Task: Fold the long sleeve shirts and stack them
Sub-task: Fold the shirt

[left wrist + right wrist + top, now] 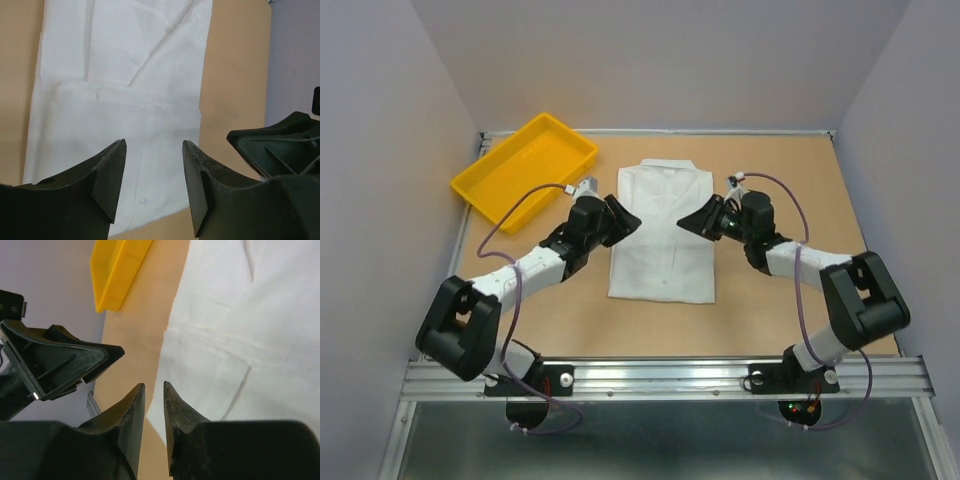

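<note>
Handling: white shirt [662, 232] is thin fabric, judged light, limp, prone to slip layer on layer; only collar and button front give body
Hold: pinch doubled side edges, all layers
Look: flat rectangle, collar toward far edge, sleeves not showing
Location: mid-table [800, 200], near yellow tray [525, 165]
left gripper [623, 218]: jaws wide, empty, over left edge
right gripper [698, 218]: narrow gap, empty, over right edge

One long sleeve shirt [662, 232] is in view: plain white, of thin fabric, lying flat on the desk [770, 310] near its middle. It is folded into a neat upright rectangle, sleeves tucked in, button front up. The pointed collar lies open at the far end and the hem at the near end. A raised fold edge crosses its middle, and one small button shows near the hem.
</note>
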Robot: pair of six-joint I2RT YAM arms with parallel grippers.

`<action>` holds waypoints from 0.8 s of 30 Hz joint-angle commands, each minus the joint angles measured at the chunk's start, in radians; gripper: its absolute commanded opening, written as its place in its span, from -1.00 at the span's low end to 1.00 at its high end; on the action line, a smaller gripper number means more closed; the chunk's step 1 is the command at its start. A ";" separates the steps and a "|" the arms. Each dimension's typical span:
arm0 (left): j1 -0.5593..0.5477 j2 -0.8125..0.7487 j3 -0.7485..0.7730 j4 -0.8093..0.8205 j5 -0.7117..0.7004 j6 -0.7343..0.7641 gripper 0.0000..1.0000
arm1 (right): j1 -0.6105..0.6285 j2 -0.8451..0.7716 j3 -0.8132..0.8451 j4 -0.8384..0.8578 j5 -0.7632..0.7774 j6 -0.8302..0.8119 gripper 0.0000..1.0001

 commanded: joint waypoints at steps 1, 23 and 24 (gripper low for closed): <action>0.048 0.186 0.101 0.079 0.101 0.119 0.15 | -0.004 0.193 0.138 0.028 -0.031 -0.032 -0.46; 0.240 0.425 0.057 0.176 0.196 0.108 -0.19 | -0.206 0.447 -0.015 0.285 -0.124 -0.022 -0.42; 0.240 0.395 0.051 0.170 0.196 0.119 -0.18 | -0.206 0.436 -0.022 0.285 -0.129 -0.026 -0.40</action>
